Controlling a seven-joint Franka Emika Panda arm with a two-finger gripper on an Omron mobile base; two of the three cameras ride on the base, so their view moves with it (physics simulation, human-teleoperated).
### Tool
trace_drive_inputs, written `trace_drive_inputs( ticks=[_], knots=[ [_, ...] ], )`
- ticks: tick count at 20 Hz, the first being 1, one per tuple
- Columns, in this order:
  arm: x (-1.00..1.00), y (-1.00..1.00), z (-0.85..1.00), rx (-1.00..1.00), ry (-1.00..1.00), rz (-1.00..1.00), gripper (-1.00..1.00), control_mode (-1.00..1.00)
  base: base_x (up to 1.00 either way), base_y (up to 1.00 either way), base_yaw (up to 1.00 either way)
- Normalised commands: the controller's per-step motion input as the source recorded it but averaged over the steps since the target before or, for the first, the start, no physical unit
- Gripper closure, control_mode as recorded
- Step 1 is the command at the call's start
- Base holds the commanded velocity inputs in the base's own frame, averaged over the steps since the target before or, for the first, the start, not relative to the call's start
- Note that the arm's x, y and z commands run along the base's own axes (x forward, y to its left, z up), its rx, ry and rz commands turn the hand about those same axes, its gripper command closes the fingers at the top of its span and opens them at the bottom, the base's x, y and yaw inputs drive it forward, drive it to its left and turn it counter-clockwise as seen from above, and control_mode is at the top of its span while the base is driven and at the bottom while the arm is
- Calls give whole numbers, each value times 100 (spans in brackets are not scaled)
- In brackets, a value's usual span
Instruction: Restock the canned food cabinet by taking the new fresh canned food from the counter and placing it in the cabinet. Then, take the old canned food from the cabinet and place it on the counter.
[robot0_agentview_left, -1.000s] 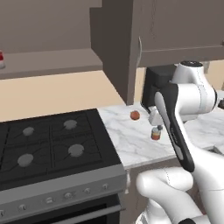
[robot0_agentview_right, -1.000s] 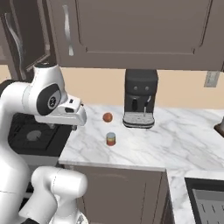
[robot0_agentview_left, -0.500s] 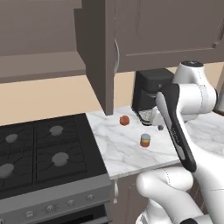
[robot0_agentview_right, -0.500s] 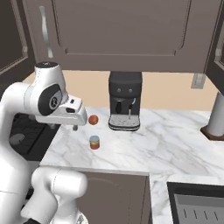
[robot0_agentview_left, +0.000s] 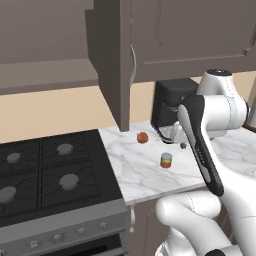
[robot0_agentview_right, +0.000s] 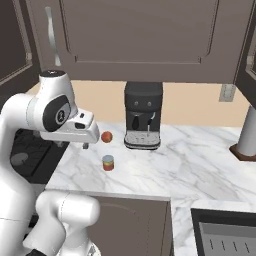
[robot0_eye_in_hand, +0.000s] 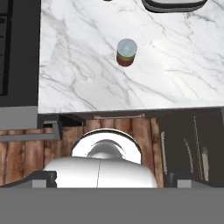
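Base parked at the desk (robot0_agentview_right: 200, 165), arm folded up high, and the new can (robot0_agentview_left: 166, 160) stands upright on the marble, long axis vertical, alone in open space near the front edge. Same can from the right base cam (robot0_agentview_right: 107, 162); in the hand cam (robot0_eye_in_hand: 126, 52) it's seen nearly top-down, pale lid facing the lens, well up-frame from the fingertips. So the can lies ahead of and below the gripper (robot0_agentview_right: 85, 145), slightly out toward the desk's front. Only one arm here, no choice to make. Gripper empty, jaws spread about as wide as they go; nothing between them.

Neighbours: round red fruit (robot0_agentview_right: 106, 136) just behind the can, apart from it, not touching. Black coffee machine (robot0_agentview_right: 143, 121) further back and to the right, against the wall. Stovetop (robot0_agentview_left: 45, 172) to the left, off the marble. Neither blocks a straight drop from above, imo; the fruit only matters if the approach drifts toward the wall.

Cabinet (robot0_agentview_left: 120, 55) hangs overhead, one door swung out edge-on toward the cam w/ curved silver handle (robot0_agentview_left: 133, 64). That door edge sits above the desk's left end, so lifting the can up to the shelf likely means steering around it. Old can: can't make it out inside from here.

Judgement: step one not yet begun, next is reach down and forward, straddle the can.
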Motion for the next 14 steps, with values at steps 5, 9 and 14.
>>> trace_drive_inputs(
  ticks=[5,9,14],
  knots=[
    [10,-4,-12,0,0,0,-100,-100,2,0,0],
    [31,-8,-45,-2,0,0,-100,-100,0,0,0],
    [50,-1,-66,0,0,0,-100,-100,0,0,0]
  ],
)
